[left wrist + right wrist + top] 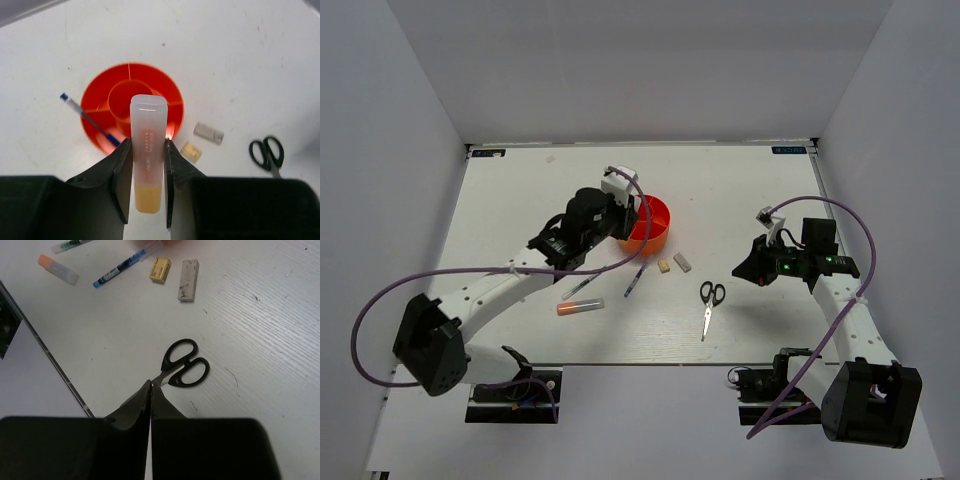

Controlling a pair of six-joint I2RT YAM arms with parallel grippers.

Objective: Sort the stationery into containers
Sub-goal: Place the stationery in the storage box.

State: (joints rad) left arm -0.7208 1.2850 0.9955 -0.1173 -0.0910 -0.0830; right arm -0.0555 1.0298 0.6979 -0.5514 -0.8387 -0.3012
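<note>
My left gripper (148, 142) is shut on a clear marker tube (148, 120) with an orange end, holding it above the round orange-red organizer (165, 102). The gripper also shows over the organizer's near-left rim in the top view (623, 200). A blue pen (90, 117) leans out of the organizer (660, 225). My right gripper (151, 385) is shut and empty, in the air to the right of the black-handled scissors (182, 362). On the table lie a second marker tube (580, 307), two pens (582, 288) (636, 280) and two erasers (664, 267) (682, 262).
The scissors (708, 305) lie near the table's front edge, left of my right gripper (752, 268). The erasers (208, 133) (191, 151) sit just right of the organizer. White walls close the table on three sides.
</note>
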